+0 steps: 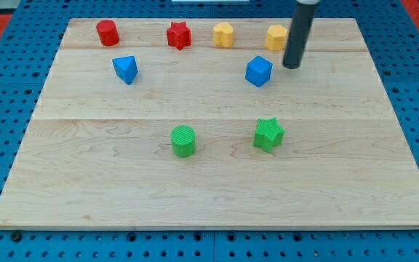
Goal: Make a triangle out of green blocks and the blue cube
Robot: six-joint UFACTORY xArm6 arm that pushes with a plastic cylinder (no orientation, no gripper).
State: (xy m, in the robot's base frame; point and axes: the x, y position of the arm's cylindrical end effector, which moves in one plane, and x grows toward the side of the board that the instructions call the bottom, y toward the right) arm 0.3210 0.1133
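The blue cube [259, 71] sits in the upper right part of the wooden board [209, 189]. My tip [291, 65] is just to the right of the blue cube, a small gap apart, and below the yellow block at the top right. The green cylinder [183, 140] stands near the board's middle. The green star [268, 134] lies to its right, below the blue cube. The three form a rough triangle with the cube at the top.
A blue triangular block [125, 69] lies at upper left. Along the top edge stand a red cylinder [108, 33], a red star [179, 35], a yellow block [223, 34] and another yellow block [276, 37], partly behind the rod.
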